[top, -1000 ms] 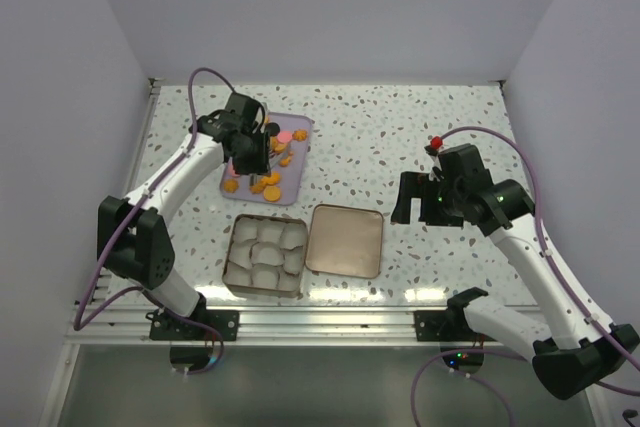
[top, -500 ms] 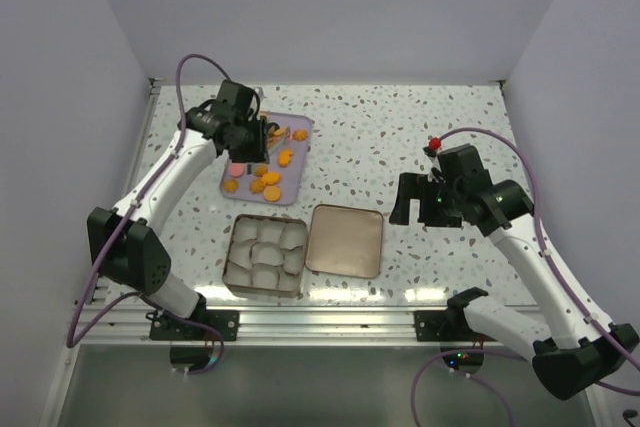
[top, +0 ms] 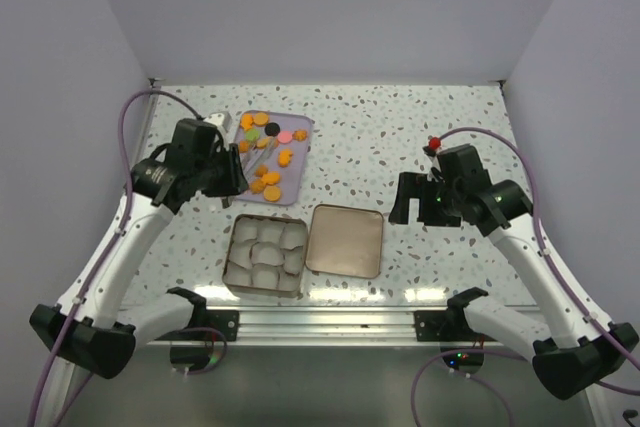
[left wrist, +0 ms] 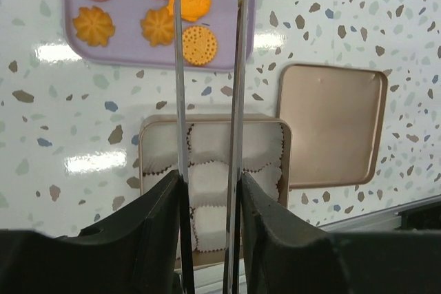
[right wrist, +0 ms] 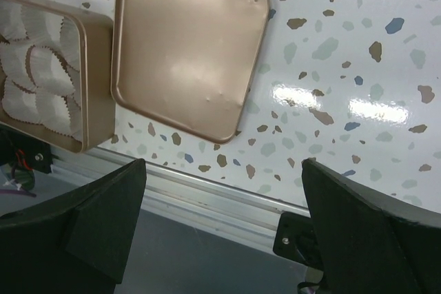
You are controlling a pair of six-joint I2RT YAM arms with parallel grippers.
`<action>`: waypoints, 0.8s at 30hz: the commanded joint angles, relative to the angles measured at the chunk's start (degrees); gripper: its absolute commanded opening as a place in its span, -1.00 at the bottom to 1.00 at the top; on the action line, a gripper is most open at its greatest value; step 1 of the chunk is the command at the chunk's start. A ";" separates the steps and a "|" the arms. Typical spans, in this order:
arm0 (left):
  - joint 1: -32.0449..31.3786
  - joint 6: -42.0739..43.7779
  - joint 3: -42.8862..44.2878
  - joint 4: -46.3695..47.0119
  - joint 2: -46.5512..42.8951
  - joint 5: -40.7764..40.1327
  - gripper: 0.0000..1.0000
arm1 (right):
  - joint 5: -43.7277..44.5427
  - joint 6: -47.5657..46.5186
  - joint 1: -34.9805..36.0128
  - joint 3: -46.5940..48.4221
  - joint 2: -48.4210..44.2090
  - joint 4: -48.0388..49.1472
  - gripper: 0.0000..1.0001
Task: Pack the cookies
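Left claw [left wrist: 209, 191] pinched on my tweezers [left wrist: 178, 67], aimed past the box [left wrist: 265, 120] at the cookies [left wrist: 200, 46], probably for reach.

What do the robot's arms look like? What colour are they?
The left arm and right arm are white tubes with chunky black joints, each trailing a purple cable. The left gripper holds long, thin metal tweezers; the right gripper has wide black fingers, with a small red knob behind it.
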 commanded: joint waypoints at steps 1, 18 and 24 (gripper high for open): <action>-0.25 -2.98 -2.97 -2.45 -6.85 1.31 -0.69 | -1.04 0.32 0.11 -0.97 0.45 1.21 0.97; -0.16 -7.11 -13.87 -18.54 -32.27 3.95 -0.69 | -1.39 -0.03 0.99 -2.56 1.85 1.48 0.97; -0.16 -6.93 -15.45 -20.39 -34.38 3.69 -0.67 | -1.56 0.32 1.26 -3.44 1.76 1.83 0.97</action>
